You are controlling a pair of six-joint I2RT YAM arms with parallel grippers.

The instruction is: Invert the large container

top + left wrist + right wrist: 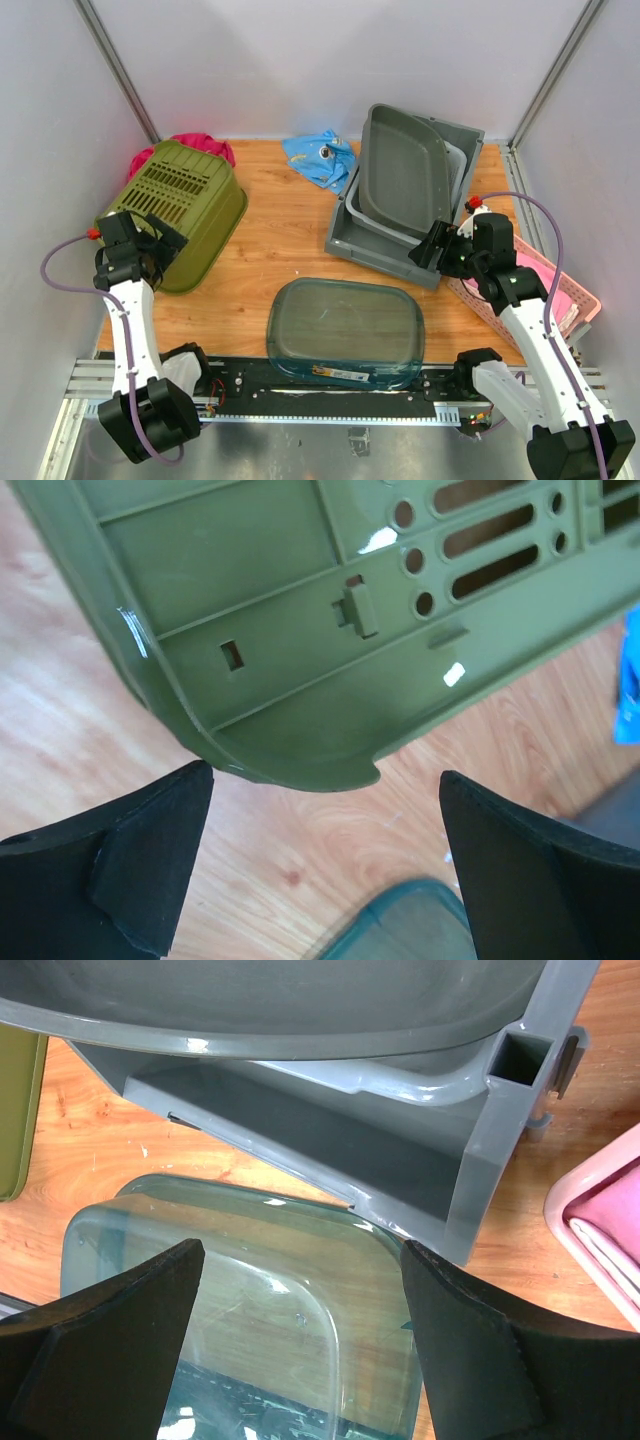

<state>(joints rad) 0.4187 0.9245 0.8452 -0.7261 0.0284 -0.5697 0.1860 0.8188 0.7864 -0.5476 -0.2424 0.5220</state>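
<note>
An olive green slotted basket [180,210] lies tipped over at the left, its slotted base facing up and its rim on the wood. In the left wrist view its rim [300,680] hangs just beyond my fingers. My left gripper [165,245] [325,772] is open and empty at the basket's near corner, not touching it. A large clear teal-tinted container [345,330] [240,1290] sits open side up at the table's front edge. My right gripper [432,248] [302,1247] is open and empty above its far right corner.
A grey bin [380,245] [480,1150] stands at the back right with a grey tray [400,170] leaning in it. A pink basket [560,290] [600,1210] sits at the right edge. A blue cloth [320,155] and a pink cloth [200,145] lie at the back.
</note>
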